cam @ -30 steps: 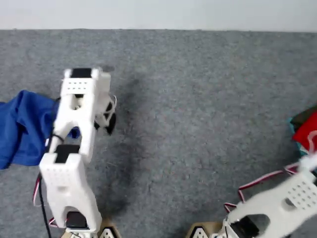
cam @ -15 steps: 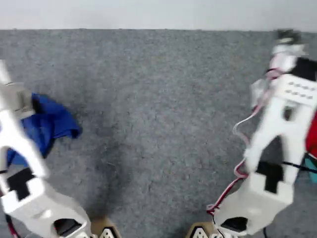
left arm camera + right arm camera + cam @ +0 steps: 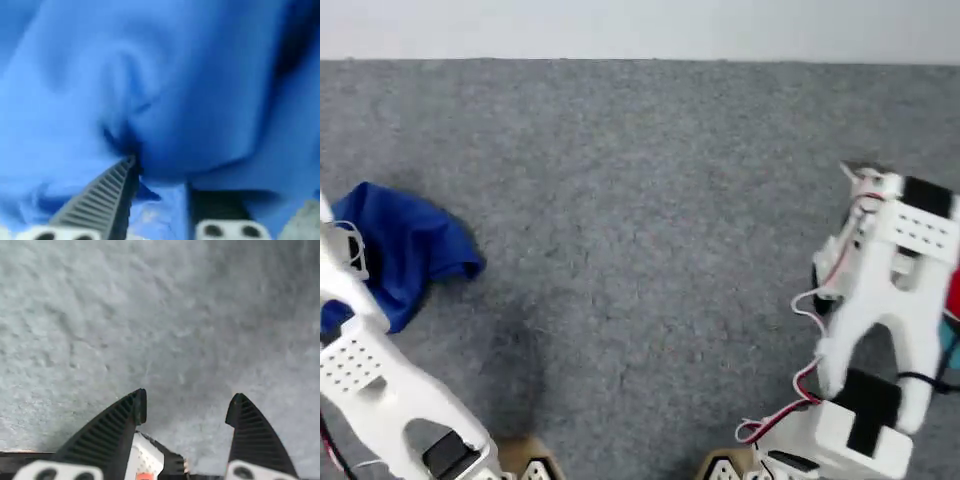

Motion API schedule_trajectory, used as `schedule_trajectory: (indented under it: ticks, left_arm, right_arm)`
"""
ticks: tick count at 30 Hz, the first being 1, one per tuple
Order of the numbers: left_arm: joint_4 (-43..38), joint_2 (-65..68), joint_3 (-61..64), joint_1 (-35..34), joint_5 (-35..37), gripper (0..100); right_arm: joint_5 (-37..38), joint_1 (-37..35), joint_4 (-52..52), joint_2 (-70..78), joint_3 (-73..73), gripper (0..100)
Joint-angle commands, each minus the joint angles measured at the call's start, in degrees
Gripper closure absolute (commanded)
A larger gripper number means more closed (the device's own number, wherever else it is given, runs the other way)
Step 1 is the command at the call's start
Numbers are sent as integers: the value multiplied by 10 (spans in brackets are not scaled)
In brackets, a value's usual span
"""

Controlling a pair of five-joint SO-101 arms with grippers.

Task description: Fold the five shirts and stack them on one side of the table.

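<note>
Both pointing down — left gripper (image 3: 167,177) against blue shirt (image 3: 175,75), right gripper (image 3: 190,396) spread.

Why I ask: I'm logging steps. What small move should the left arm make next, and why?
Probably close the left hand on the blue shirt: its jaws stand open with bunched cloth between them, and the shirt lies crumpled, unfolded, on the grey table.
</note>
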Motion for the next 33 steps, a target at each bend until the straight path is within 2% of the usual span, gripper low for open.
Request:
schedule_trajectory:
  ticks: [1, 6, 10, 13, 16, 21, 24, 27, 30, 33]
  left_arm:
    - [75, 38, -64, 46, -87, 986]
    - [201, 66, -153, 98, -87, 988]
    - [198, 26, -129, 129, -27, 988]
    - [199, -33, -51, 178, -16, 988]
    - [198, -113, 63, 275, -15, 988]
    - [198, -275, 220, 514, -12, 988]
    - [197, -362, 262, 640, 25, 988]
    - [196, -427, 262, 731, 88, 982]
    - [190, -469, 240, 774, 174, 875]
    - [178, -496, 218, 746, 268, 675]
  right_arm:
    - [16, 58, 25, -24, 8, 732]
    - [91, 98, 25, -27, 45, 732]
    - [105, 107, 25, -27, 72, 732]
    - [106, 107, 25, -27, 83, 732]
    - [106, 105, 23, -24, 85, 732]
    - [106, 105, 22, -23, 85, 732]
    - [107, 105, 22, -23, 85, 732]
    - [107, 105, 22, -23, 85, 732]
    - [108, 104, 22, -23, 85, 732]
    - [142, 95, 22, -24, 84, 732]
